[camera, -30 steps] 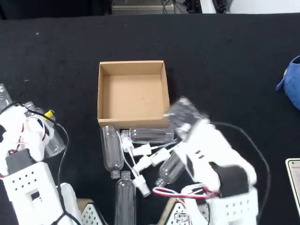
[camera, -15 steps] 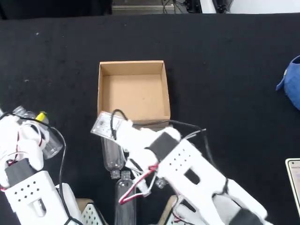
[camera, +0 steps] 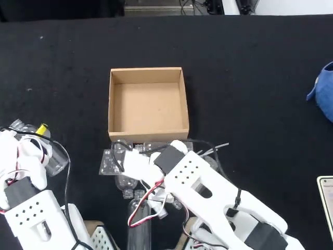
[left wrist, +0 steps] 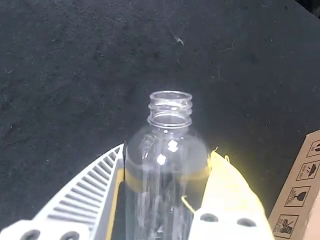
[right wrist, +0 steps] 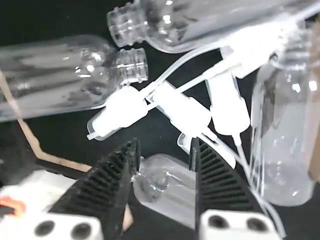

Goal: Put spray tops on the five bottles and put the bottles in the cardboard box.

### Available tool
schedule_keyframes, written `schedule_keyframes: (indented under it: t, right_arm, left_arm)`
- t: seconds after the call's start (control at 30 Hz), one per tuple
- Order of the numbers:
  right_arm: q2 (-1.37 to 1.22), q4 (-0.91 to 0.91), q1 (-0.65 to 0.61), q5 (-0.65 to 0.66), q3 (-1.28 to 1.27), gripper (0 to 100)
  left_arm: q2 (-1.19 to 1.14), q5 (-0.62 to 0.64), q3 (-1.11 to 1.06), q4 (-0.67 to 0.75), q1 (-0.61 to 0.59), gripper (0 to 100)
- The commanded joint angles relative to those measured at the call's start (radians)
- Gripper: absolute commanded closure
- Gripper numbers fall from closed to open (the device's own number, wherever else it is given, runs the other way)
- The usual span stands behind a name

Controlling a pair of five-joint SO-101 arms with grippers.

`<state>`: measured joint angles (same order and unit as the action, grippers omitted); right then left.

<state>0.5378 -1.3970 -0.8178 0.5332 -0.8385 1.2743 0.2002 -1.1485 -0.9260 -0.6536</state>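
One arm [camera: 197, 182] lies over bottles [camera: 138, 224] beside the cardboard box [camera: 148, 136].

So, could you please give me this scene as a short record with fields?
box: cardboard box, open, nothing inside
left gripper: shut on uncapped bottle, off to the side of the box
right gripper: low among the loose bottles and spray tops lying in front of the box
bottles in box: none

White arms [camera: 208, 192], red-white cables [camera: 148, 198], black ribbed fingers [right wrist: 107, 185]
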Motion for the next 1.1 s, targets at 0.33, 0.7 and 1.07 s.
schedule_keyframes:
  t: [0.33,0.7,1.07]
  right_arm:
    - [0.232,0.064,-0.063,-0.396,-0.168,85.0]
    - [0.232,0.180,-0.144,-0.476,-0.246,85.0]
    - [0.232,0.354,-0.201,-0.526,-0.381,85.4]
  left_arm:
    - [0.017,0.005,0.013,0.052,-0.021,97]
    - [0.017,0.003,0.021,0.072,-0.022,97]
    - [0.017,0.003,0.021,0.072,-0.021,97]
